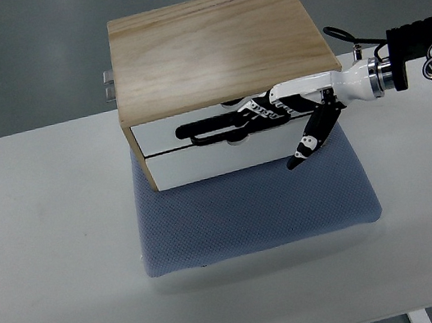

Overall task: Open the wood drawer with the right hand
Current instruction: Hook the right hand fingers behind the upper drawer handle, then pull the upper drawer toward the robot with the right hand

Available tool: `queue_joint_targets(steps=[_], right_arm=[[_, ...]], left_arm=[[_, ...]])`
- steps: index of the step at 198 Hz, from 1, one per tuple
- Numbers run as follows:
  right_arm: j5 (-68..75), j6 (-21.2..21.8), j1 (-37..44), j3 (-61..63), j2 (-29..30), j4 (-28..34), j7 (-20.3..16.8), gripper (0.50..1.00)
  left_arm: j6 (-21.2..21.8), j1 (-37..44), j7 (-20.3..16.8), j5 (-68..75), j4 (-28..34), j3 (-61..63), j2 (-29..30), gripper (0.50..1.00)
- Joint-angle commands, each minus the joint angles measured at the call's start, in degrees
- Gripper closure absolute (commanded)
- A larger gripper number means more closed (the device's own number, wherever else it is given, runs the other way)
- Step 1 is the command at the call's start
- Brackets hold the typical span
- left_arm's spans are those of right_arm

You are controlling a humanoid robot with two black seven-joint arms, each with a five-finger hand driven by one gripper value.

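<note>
A small wooden drawer cabinet point(218, 49) with a light plank top and two white drawer fronts stands on a blue-grey mesh pad point(257, 208), which lies on the white counter point(59, 262). The cabinet sits toward the far edge of the pad, turned slightly so its fronts face the near side and a little to the right. The right arm point(424, 64) comes in from the right edge, its white wrist just past the cabinet's right front corner. The right hand point(274, 114) lies stretched leftward across the upper drawer front point(194, 128), its long black fingers point(211, 131) extended flat and held close together along the seam between the upper drawer and the lower drawer front point(224, 158); whether they hook a handle cannot be told. The thumb point(309, 144) points down and left, apart from the other fingers, over the lower front's right end. Both drawers look closed, flush with the cabinet face.
</note>
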Motion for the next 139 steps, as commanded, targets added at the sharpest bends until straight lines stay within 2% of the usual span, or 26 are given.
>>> queue_joint_targets(steps=[1,91,139], right_arm=[[0.00,1.12,0.32,0.04,0.00,0.24,-0.06,0.556],[0.00,4.38,1.02,0.12,-0.18,2.44,-0.06,0.556],[0.09,6.05,2.17,0.12,-0.97,5.33,-1.55,0.556]], left_arm=[[0.00,0.00,0.00,0.00,-0.04,0.00,0.00,0.500],[0.00,0.00,0.00,0.00,0.05,0.00,0.00,0.500],[0.00,0.00,0.00,0.00,-0.04,0.00,0.00,0.500]])
